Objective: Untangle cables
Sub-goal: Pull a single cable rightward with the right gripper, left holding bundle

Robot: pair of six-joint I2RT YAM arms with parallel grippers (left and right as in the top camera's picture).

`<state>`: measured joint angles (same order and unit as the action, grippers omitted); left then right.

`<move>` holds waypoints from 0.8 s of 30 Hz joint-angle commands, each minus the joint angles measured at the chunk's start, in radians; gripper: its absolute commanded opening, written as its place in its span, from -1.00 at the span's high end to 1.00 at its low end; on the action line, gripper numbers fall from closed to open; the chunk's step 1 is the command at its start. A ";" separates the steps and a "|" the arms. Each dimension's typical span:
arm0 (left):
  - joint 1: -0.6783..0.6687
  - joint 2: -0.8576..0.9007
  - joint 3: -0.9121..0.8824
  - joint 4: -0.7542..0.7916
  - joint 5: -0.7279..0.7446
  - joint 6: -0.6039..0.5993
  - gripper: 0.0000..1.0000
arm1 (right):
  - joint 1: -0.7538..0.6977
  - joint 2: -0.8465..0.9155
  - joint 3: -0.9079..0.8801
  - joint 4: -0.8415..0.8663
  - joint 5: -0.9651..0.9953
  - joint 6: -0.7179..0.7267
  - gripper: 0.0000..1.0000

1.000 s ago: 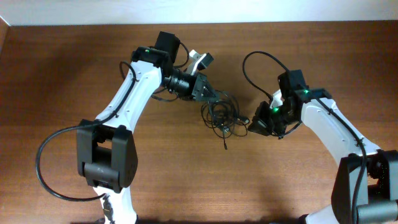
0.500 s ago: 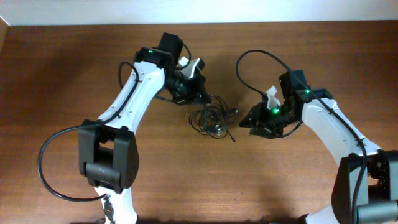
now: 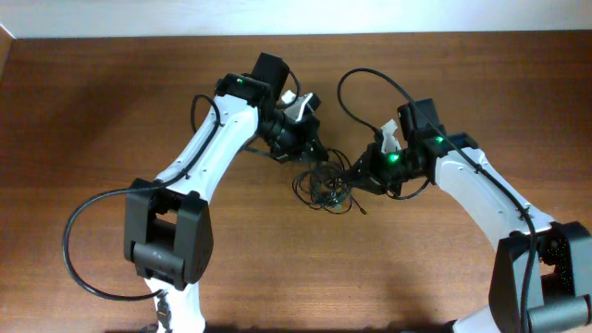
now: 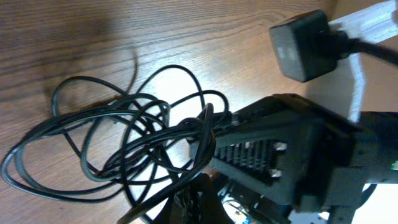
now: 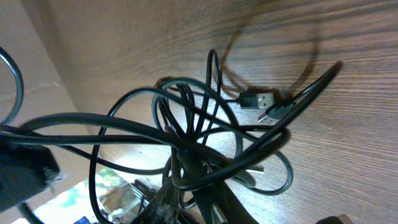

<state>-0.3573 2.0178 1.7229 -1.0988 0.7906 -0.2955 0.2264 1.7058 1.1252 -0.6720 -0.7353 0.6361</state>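
The cables [image 3: 326,188] are a small knot of thin black wires held above the wooden table between my two arms. My left gripper [image 3: 313,153] sits at the knot's upper left edge. In the left wrist view its fingers [image 4: 199,196] are shut on a strand, and loose loops of the cables [image 4: 106,143] spread to the left. My right gripper [image 3: 354,178] presses in from the right. In the right wrist view it [image 5: 193,199] is closing around several strands of the cables [image 5: 186,124]. A small USB plug [image 5: 258,99] hangs above the wood beyond.
The right gripper's black body [image 4: 280,155] fills the right side of the left wrist view, very close to my left fingers. A thick black arm cable [image 3: 370,83] arches above the right arm. Another one [image 3: 83,240] loops beside the left arm's base. The table's far edge [image 3: 296,35] runs along the top.
Both arms have closed in on each other. The left gripper held the knot roughly in place. The right gripper let go, moved left into the knot and is closing on strands again.
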 commanded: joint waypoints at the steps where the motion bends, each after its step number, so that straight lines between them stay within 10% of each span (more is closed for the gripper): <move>1: 0.004 -0.015 -0.008 -0.001 0.084 -0.007 1.00 | 0.023 -0.014 -0.003 0.004 -0.014 0.001 0.92; 8: 0.004 -0.015 -0.008 0.002 -0.111 -0.007 1.00 | 0.020 -0.026 -0.002 0.007 -0.014 -0.046 0.92; 13: 0.002 -0.015 -0.019 -0.001 -0.689 -0.147 1.00 | 0.021 -0.188 0.010 0.006 -0.026 -0.133 0.92; 24: 0.004 -0.013 -0.053 0.007 -0.709 -0.153 1.00 | -0.013 -0.578 0.026 0.113 -0.129 -0.307 0.92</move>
<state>-0.3576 2.0178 1.6787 -1.0943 0.1062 -0.4351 0.2379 1.1877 1.1301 -0.5739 -0.8371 0.3515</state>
